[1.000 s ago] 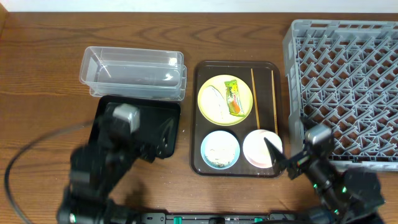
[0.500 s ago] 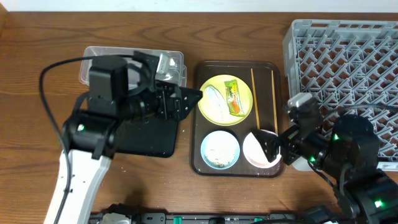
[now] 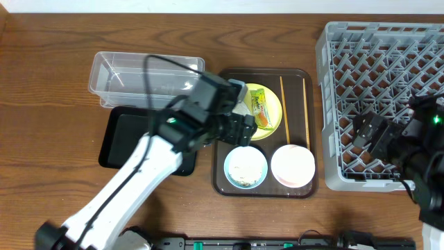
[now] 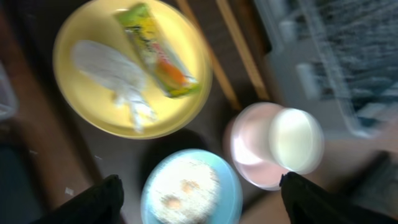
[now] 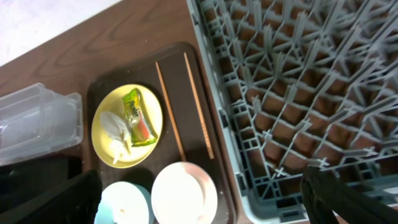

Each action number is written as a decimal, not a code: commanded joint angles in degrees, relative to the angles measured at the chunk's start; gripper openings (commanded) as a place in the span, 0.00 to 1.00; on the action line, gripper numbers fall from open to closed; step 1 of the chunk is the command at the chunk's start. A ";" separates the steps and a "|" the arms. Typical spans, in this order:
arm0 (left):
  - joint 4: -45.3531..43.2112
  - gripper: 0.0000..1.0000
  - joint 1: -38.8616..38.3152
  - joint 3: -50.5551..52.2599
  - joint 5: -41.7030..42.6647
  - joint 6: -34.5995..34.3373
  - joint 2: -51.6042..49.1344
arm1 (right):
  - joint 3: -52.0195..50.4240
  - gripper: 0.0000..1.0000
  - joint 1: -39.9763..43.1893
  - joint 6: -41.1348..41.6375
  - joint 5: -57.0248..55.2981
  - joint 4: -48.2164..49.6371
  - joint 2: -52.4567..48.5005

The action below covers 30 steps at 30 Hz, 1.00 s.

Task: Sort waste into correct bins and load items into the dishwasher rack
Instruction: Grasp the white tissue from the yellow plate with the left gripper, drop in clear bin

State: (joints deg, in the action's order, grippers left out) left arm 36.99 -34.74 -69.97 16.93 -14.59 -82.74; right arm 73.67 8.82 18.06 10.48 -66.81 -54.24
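The yellow plate on the brown serving tray holds the green-and-orange wrapper and a white crumpled scrap. Two chopsticks lie right of it. The light-blue bowl holds rice with brownish scraps. The pinkish-white bowl has the white cup in it. My left gripper hangs open and empty above the plate's left edge and the blue bowl. My right gripper is open and empty over the front left of the grey rack.
The clear tub stands at the back left, with the black tray in front of it, partly under my left arm. The brown serving tray lies between them and the rack. The rack fills the right side.
My left arm swung right, from over the black tray and tub to over the serving tray. My right arm drew back from the pinkish-white bowl to over the rack.
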 commanded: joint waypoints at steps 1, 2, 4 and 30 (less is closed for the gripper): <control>-3.13 0.79 -1.38 -0.87 -12.85 0.09 -5.60 | 0.79 0.99 0.74 1.18 3.63 -0.17 -1.20; -4.98 0.77 -1.40 -0.87 -13.64 -0.04 -7.72 | 0.79 0.99 0.74 1.16 3.63 -0.07 -1.51; -8.76 0.73 -1.40 -0.90 -13.73 -1.44 -11.91 | 0.79 0.99 0.74 1.16 3.76 -0.04 -2.19; -10.88 0.06 4.35 -9.33 -9.29 -7.39 -20.41 | 0.74 0.99 -0.13 1.16 6.32 -0.87 -4.66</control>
State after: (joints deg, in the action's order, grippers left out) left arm 24.71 -33.08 -74.17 4.27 -21.89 -110.15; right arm 73.67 8.93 18.72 16.12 -67.72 -58.87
